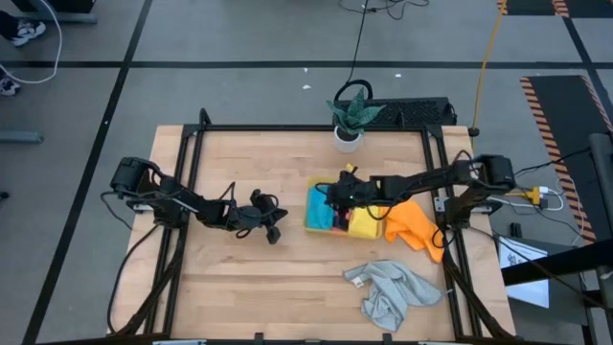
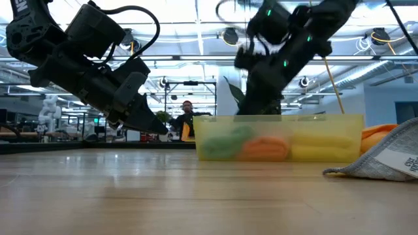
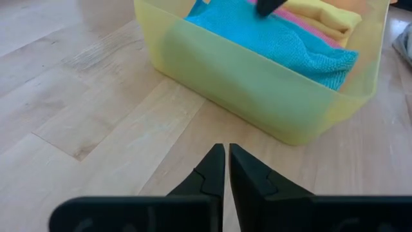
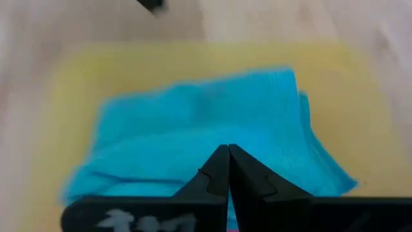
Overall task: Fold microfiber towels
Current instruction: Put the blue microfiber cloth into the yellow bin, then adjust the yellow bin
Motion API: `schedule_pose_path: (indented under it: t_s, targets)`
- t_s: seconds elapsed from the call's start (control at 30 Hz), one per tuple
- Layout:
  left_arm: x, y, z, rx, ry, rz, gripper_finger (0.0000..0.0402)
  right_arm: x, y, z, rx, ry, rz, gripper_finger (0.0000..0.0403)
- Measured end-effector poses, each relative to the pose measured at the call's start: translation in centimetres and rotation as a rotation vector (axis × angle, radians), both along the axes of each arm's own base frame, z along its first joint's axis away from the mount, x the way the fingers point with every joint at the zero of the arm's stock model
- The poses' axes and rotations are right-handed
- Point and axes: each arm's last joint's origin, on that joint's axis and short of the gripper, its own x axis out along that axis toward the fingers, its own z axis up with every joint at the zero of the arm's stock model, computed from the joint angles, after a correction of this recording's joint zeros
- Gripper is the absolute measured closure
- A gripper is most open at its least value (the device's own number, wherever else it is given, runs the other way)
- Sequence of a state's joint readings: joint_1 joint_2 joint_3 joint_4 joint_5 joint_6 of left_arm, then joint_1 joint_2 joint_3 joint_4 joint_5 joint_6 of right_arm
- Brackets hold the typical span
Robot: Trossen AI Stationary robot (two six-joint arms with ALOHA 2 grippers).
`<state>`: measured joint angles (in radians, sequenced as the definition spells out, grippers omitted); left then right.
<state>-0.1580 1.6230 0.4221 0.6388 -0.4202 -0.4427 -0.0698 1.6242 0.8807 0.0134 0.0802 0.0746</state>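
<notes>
Blue towel [image 1: 318, 205], pink and yellow towel [image 1: 365, 223] lie folded in the tray [image 3: 257, 96], orange towel [image 1: 414, 225] and grey towel [image 1: 391, 292] unfolded near the table's right edge; both grippers closed, empty

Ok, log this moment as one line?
right gripper shut over blue towel in tray | left gripper shut, empty | grey towel unfolded
</notes>
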Motion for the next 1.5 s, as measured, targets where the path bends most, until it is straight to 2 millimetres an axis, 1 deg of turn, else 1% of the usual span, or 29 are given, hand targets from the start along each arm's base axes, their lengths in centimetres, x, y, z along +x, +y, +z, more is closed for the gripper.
schedule_pose_path:
  t_s: [0.13, 0.23, 0.3, 0.4, 0.53, 0.6, 0.67, 0.77, 0.83, 0.9, 0.97, 1.03, 1.1, 1.17, 1.23, 1.37, 1.43, 1.5]
  targets:
    - [0.0, 0.0, 0.0, 0.000, -0.004, 0.000, 0.0376, 0.8, -0.9, -2.8, 0.018, 0.044, -0.039, 0.0403]
    - [0.1, 0.0, 0.1, 0.002, -0.013, 0.000, 0.0376, 1.7, -1.7, -4.4, 0.009, 0.031, -0.058, 0.0403]
    - [0.0, -0.1, 0.5, 0.027, -0.022, 0.007, 0.0376, 2.3, -2.3, -5.3, 0.017, 0.039, -0.073, 0.0403]
    - [-0.2, -0.4, 1.9, 0.057, -0.071, -0.001, 0.0376, 3.6, -3.3, -5.7, 0.014, 0.034, -0.090, 0.0403]
    - [-0.8, -0.9, 3.4, 0.078, -0.095, -0.032, 0.0376, 5.6, -4.1, -5.5, -0.003, -0.005, -0.091, 0.0403]
    - [-1.2, -1.3, 3.8, 0.095, -0.081, -0.028, 0.0376, 6.4, -4.3, -5.2, -0.008, -0.035, -0.092, 0.0403]
    - [-1.4, -1.6, 3.9, 0.112, -0.078, -0.015, 0.0376, 7.2, -4.5, -4.5, -0.018, -0.076, -0.093, 0.0403]
    - [-1.7, -2.1, 3.7, 0.138, -0.056, -0.004, 0.0376, 8.2, -4.7, -3.0, -0.037, -0.210, -0.094, 0.0403]
    - [-1.7, -2.2, 3.7, 0.138, -0.063, -0.005, 0.0376, 8.5, -4.9, -2.3, -0.048, -0.274, -0.091, 0.0403]
    - [-1.8, -2.3, 3.6, 0.138, -0.045, -0.006, 0.0376, 8.4, -5.0, -1.7, -0.075, -0.282, -0.074, 0.0403]
    - [-1.8, -2.5, 3.5, 0.140, -0.044, -0.014, 0.0376, 8.0, -4.9, -0.9, -0.094, -0.261, -0.060, 0.0403]
    - [-1.9, -2.7, 3.6, 0.150, -0.046, -0.027, 0.0376, 7.3, -4.5, 0.6, -0.105, -0.233, -0.041, 0.0403]
    - [-1.9, -2.9, 3.6, 0.156, -0.040, -0.041, 0.0376, 6.3, -3.6, 2.0, -0.104, -0.179, -0.013, 0.0403]
    - [-2.0, -3.2, 3.6, 0.160, -0.041, -0.053, 0.0376, 5.0, -2.2, 3.3, -0.091, -0.105, 0.021, 0.0403]
    - [-2.0, -3.4, 3.6, 0.161, -0.042, -0.062, 0.0376, 3.2, -0.7, 4.5, -0.077, -0.037, 0.029, 0.0403]
    - [-2.1, -3.6, 3.6, 0.159, -0.044, -0.073, 0.0376, -1.3, 2.0, 6.6, -0.111, 0.084, -0.055, 0.0403]
    - [-2.1, -3.7, 3.6, 0.157, -0.051, -0.072, 0.0376, -3.5, 2.9, 7.1, -0.103, 0.109, -0.100, 0.0403]
    - [-2.0, -3.7, 3.7, 0.145, -0.061, -0.086, 0.0376, -5.5, 3.4, 6.7, -0.067, 0.123, -0.139, 0.0403]
